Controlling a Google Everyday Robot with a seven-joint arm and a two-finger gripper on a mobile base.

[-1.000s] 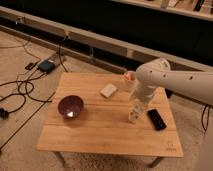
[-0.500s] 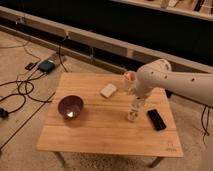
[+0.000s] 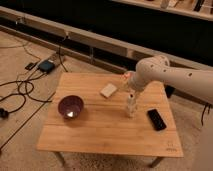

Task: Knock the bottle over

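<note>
The bottle [image 3: 130, 108] is small, clear and whitish. It stands upright on the wooden table [image 3: 100, 135], right of centre. My white arm reaches in from the right and bends down over it. The gripper [image 3: 129, 95] hangs directly above the bottle's top, at or very near the cap. I cannot make out whether they touch.
A dark purple bowl [image 3: 70, 106] sits on the table's left side. A flat white block [image 3: 108, 90] lies near the far edge, and a black phone [image 3: 157, 119] lies right of the bottle. A small pinkish thing [image 3: 125, 76] peeks out beside the arm. Cables and a box [image 3: 46, 66] lie on the floor at left.
The arm has shifted only slightly above the bottle. The bottle stands upright in the same spot.
</note>
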